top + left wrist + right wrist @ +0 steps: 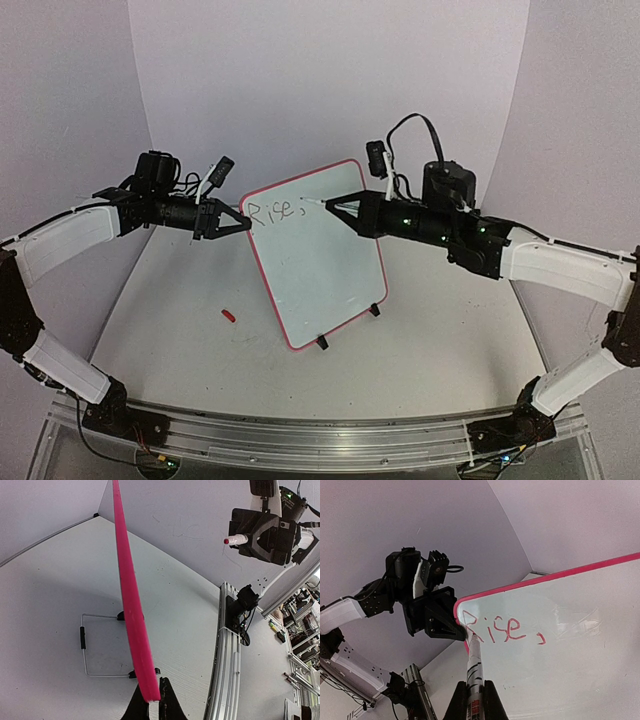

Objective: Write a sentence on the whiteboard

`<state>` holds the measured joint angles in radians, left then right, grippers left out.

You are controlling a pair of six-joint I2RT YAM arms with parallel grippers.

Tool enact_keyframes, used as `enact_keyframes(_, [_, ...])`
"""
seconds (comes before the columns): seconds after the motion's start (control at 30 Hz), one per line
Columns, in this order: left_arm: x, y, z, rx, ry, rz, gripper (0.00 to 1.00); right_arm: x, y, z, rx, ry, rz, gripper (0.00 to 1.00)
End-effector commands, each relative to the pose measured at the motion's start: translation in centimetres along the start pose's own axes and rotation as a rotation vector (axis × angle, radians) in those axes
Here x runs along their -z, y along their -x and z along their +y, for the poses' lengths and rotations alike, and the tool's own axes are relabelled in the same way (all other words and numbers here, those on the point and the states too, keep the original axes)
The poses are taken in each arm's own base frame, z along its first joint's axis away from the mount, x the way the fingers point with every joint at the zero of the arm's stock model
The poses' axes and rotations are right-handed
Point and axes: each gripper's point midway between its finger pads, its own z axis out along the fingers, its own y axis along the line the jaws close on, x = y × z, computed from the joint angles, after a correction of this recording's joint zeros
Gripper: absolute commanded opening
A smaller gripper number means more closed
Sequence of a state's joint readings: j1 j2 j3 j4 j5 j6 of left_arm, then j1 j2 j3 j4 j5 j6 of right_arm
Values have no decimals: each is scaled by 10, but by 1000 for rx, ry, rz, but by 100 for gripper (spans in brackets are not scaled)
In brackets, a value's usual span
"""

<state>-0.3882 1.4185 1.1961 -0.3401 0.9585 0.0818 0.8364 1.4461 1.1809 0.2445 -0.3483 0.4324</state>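
Note:
The whiteboard (320,265) stands tilted on small black feet, red-rimmed. One line of the sentence, "Rise," (272,211), sits at its top left; it looks red in the right wrist view (497,628). My left gripper (240,222) is shut on the board's upper left corner, and the rim (131,605) runs edge-on between its fingers (170,700). My right gripper (330,205) is shut on the marker (474,670), whose tip is just above the comma in the top view. I cannot tell if the tip touches the board (560,655).
A small red cap (229,316) lies on the table left of the board. The wire stand (84,645) props the board from behind. An aluminium rail (320,440) runs along the near edge. Pale backdrop walls close in behind and at both sides.

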Motion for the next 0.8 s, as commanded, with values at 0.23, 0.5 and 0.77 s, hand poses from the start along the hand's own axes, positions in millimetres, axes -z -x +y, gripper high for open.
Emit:
enact_keyframes(0.23, [-8,-15,-8,2,-16,53,0,-20,-63,2,-18,67,216,0])
enact_keyframes(0.5, [-9,-17,-6,5,-9,58,0,-33,-84,-8,-31,64,268,0])
enact_keyframes(0.77, [-9,-18,-7,2,-8,63,0,-50,-89,-12,-43,77,279,0])
